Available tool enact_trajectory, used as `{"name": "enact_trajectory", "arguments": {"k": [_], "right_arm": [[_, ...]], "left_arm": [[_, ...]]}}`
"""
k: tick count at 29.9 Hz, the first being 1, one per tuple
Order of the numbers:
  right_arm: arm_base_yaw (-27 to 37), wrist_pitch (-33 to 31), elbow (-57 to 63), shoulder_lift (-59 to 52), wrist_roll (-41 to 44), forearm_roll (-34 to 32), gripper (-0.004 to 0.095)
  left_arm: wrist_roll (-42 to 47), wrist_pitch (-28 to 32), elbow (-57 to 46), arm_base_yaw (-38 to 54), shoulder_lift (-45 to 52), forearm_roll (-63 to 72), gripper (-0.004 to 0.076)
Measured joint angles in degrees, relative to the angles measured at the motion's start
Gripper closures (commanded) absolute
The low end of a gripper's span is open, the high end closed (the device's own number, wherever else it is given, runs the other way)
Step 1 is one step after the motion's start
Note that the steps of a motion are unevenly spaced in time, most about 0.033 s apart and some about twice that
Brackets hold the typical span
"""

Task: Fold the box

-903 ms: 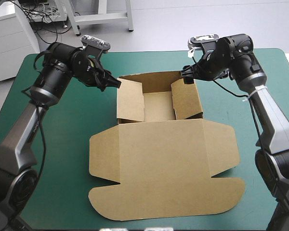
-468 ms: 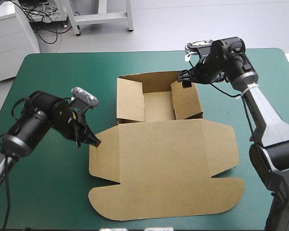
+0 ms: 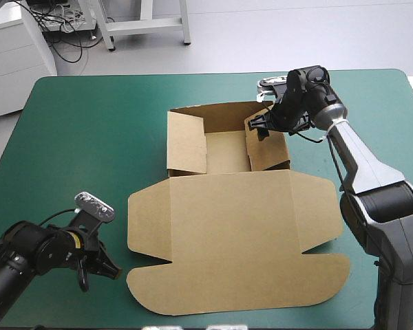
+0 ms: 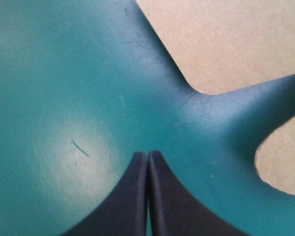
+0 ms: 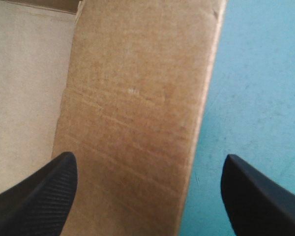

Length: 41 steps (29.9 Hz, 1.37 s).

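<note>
Swung the left gripper (image 3: 112, 270) away from the tray's far-left corner, back to the near-left of the teal-green table cover (image 3: 89, 137); clenched on nothing there, just beside the lid's notch. Leaves the brown cardboard box (image 3: 234, 227) mid-table as an open tray, lid flat toward the near edge. Moved the right gripper (image 3: 261, 127) in over the right wall (image 5: 137, 98), fingers spread astride it, gripping nothing. Probably gripping that wall next. Nothing else on the cover; only the wide lid between left gripper and tray.
</note>
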<state>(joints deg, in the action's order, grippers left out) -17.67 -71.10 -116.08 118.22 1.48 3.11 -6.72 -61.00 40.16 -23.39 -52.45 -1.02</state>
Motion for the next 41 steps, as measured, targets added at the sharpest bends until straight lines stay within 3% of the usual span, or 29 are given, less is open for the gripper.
{"name": "enact_trajectory", "arguments": {"k": [3,11,24,36,41], "right_arm": [[0.0,0.05,0.0,1.27,0.0,0.0,0.0398],[-0.07,0.16,0.0,2.26,0.0,-1.13,0.0931],[2.15,0.13,-1.38,2.26,-0.41,-1.89,0.0931],[13.05,-0.18,-4.08,-1.87,-3.31,-11.44,0.0931],[20.88,-0.18,-4.08,-2.39,-5.03,-10.18,0.0931]], "left_arm": [[0.22,0.13,-1.19,0.0,4.21,0.0,0.0756],[0.27,0.85,-1.26,0.0,11.02,0.0,0.0756],[0.27,0.28,-1.26,0.0,11.4,-0.23,0.0756],[0.27,0.3,-1.26,0.0,11.4,-0.93,0.0756],[0.27,1.02,-1.26,0.0,11.4,-1.1,0.0756]]}}
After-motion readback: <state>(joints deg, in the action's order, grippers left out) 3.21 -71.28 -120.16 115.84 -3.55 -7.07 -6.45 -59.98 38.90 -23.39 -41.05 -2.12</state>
